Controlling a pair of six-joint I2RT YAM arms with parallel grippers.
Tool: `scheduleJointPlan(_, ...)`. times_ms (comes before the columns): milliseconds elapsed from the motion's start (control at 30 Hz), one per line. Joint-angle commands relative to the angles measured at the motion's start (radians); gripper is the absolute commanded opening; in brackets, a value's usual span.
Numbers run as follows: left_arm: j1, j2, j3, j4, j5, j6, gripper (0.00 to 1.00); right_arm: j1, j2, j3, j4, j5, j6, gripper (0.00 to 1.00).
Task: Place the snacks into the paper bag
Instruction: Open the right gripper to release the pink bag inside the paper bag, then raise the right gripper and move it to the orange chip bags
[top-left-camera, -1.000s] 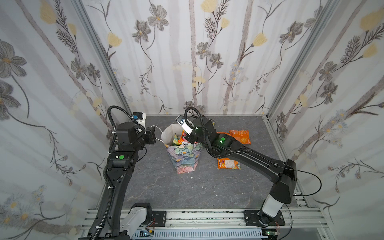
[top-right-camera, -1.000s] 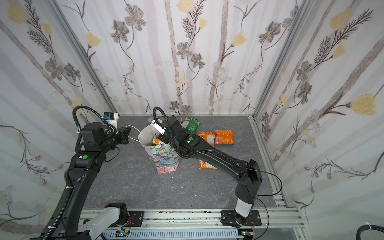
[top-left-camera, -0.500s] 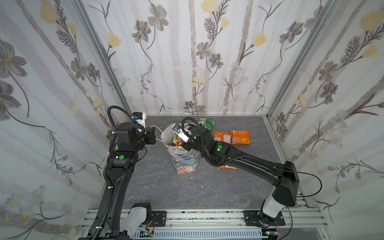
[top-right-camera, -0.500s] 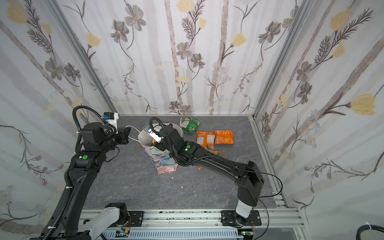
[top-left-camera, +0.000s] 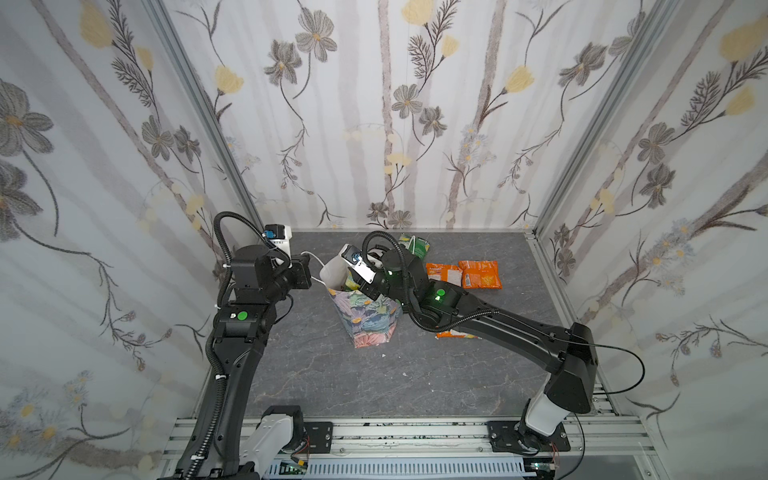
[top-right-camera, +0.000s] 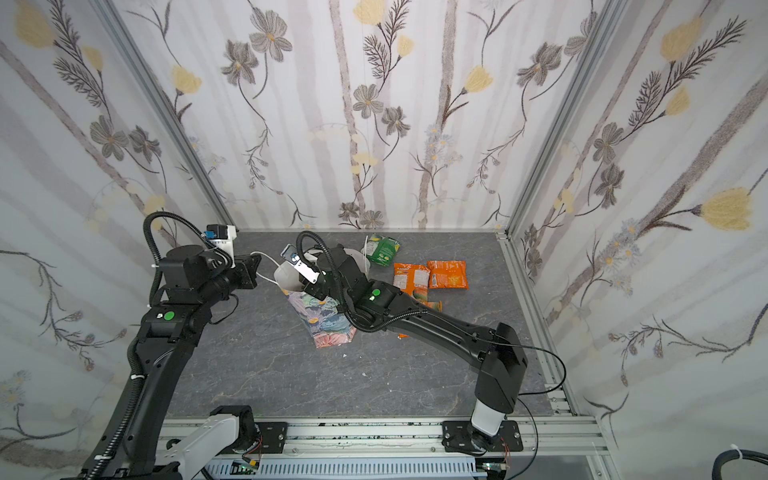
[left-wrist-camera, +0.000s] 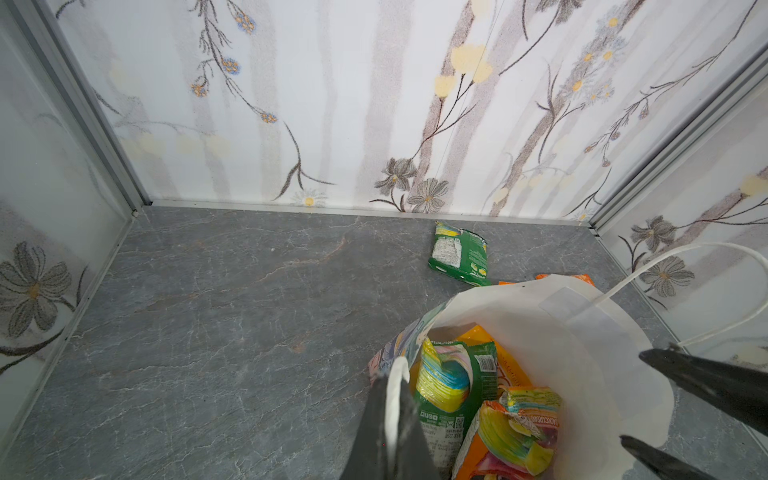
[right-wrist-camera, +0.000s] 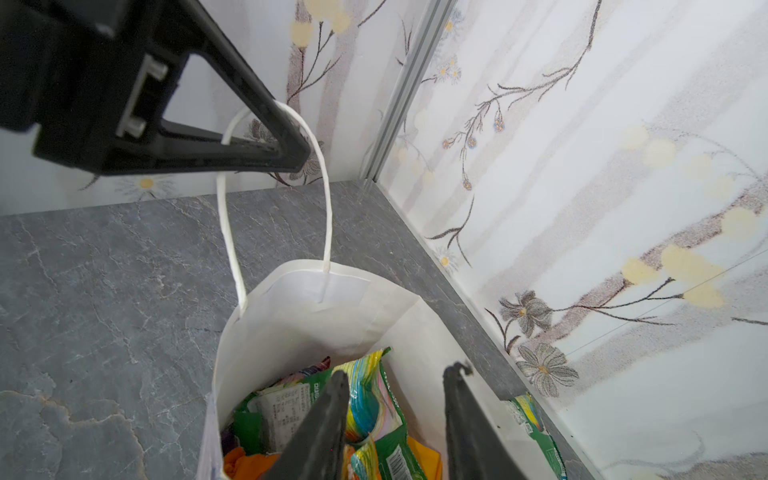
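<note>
white cord (right-wrist-camera: 328, 208) in left pincer (right-wrist-camera: 293, 158); right pincer (right-wrist-camera: 397, 371) parted over paper bag (right-wrist-camera: 291, 320)

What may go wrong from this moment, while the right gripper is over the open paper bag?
1. The left gripper holds the paper bag only by one thin cord handle; a slip may let the bag tip over.
2. The right gripper stands open over the bag's mouth, above a green packet; when it pulls out, a finger may catch the rim.
3. An orange packet lies partly under the right arm; it may be swept away.
</note>
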Motion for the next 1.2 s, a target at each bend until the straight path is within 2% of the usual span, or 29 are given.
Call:
scheduleJointPlan(0, -0.001, -0.002, 0.002, 0.026, -0.003, 0.004, 0.00, -0.003, 0.000, 0.046, -0.036, -0.051, 0.038, 0.40)
scheduleJointPlan(400, -0.001, -0.008, -0.003, 0.031, -0.034, 0.004, 0.00, -0.027, -0.022, 0.067, -0.056, -0.114, 0.097, 0.38)
scheduleJointPlan(567, 0.000, -0.007, -0.006, 0.034, -0.041, -0.002, 0.00, -0.054, -0.105, 0.002, -0.002, -0.149, 0.149, 0.38)
scheduleJointPlan(767, -0.002, -0.013, -0.004, 0.047, 0.008, 0.007, 0.00, -0.183, -0.308, -0.172, 0.071, -0.248, 0.306, 0.40)
scheduleJointPlan(900, -0.001, -0.019, -0.009, 0.048, 0.005, 0.010, 0.00, -0.296, -0.433, -0.275, 0.031, -0.285, 0.406, 0.43)
scheduleJointPlan(1167, -0.001, -0.007, -0.016, 0.051, 0.001, 0.008, 0.00, -0.493, -0.602, -0.444, -0.124, -0.265, 0.586, 0.48)
